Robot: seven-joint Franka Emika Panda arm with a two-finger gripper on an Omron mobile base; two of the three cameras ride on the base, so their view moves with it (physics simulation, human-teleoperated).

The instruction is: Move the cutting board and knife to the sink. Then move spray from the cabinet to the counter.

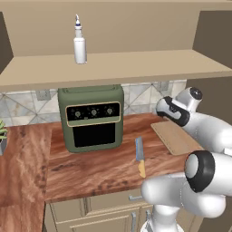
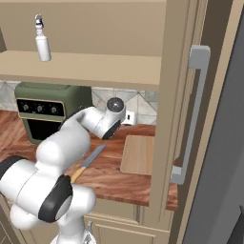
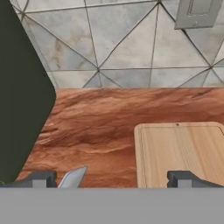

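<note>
Knife on counter (image 3: 100, 127) between oven (image 1: 93, 117), board (image 3: 183, 151)

Knife (image 1: 140, 156) on counter (image 1: 90, 167), between oven (image 1: 92, 118) and cutting board (image 1: 174, 137).

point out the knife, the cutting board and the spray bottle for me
knife (image 1: 140, 152): left base view, on the blade.
cutting board (image 3: 183, 151): hand view, middle of the wooden face.
spray bottle (image 1: 79, 47): left base view, on the white body.

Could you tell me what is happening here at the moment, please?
The robot's open gripper holds nothing and hovers over the counter. The cutting board and knife lie apart on it, beside a green oven. The spray stands on the cabinet shelf.
</note>
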